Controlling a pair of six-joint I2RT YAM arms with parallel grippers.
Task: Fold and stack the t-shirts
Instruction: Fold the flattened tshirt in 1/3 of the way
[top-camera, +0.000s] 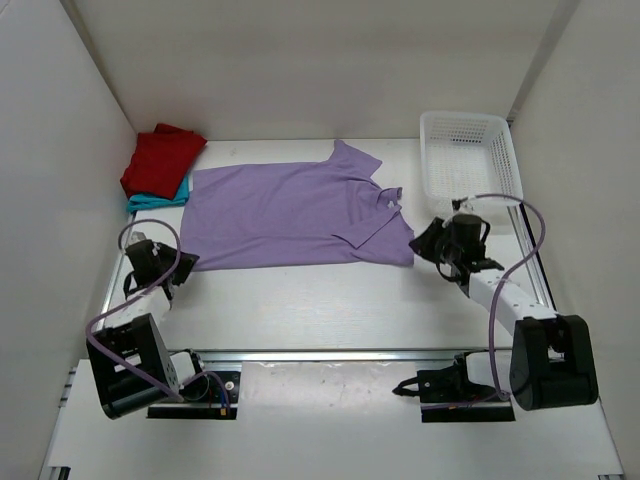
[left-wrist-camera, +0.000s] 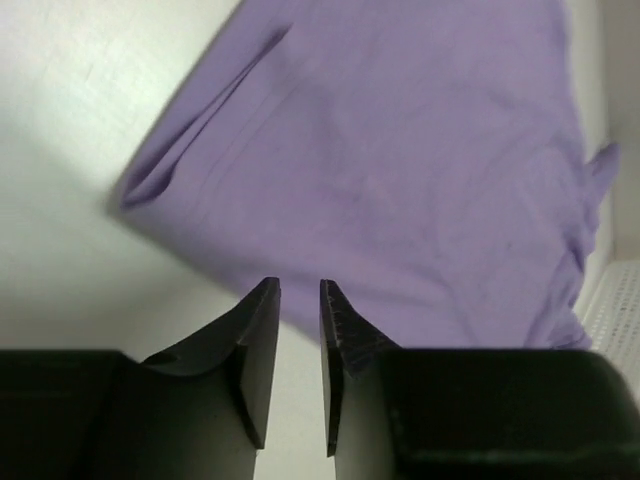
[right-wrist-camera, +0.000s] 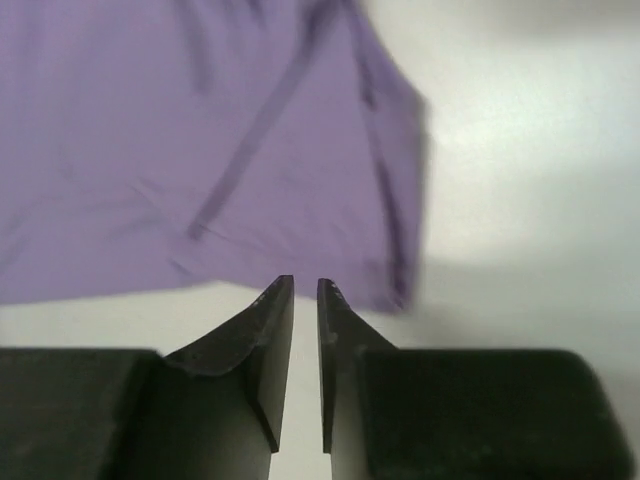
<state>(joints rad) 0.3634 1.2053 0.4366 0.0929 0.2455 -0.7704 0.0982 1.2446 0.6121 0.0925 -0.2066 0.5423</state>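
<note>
The pale lilac t-shirt (top-camera: 290, 215) lies spread flat mid-table, one sleeve folded onto its right side. It also shows in the left wrist view (left-wrist-camera: 400, 150) and the right wrist view (right-wrist-camera: 180, 130). The dark red t-shirt (top-camera: 160, 158) lies folded on the teal t-shirt (top-camera: 160, 200) at the back left. My left gripper (top-camera: 188, 262) (left-wrist-camera: 300, 285) is just off the lilac shirt's near left corner, jaws almost together and empty. My right gripper (top-camera: 418, 240) (right-wrist-camera: 306, 282) is at the shirt's near right corner, jaws almost together and empty.
A white plastic mesh basket (top-camera: 470, 160) stands at the back right, close behind my right arm; its edge shows in the left wrist view (left-wrist-camera: 615, 310). White walls enclose the table on the left, back and right. A metal rail (top-camera: 330, 353) runs along the near edge.
</note>
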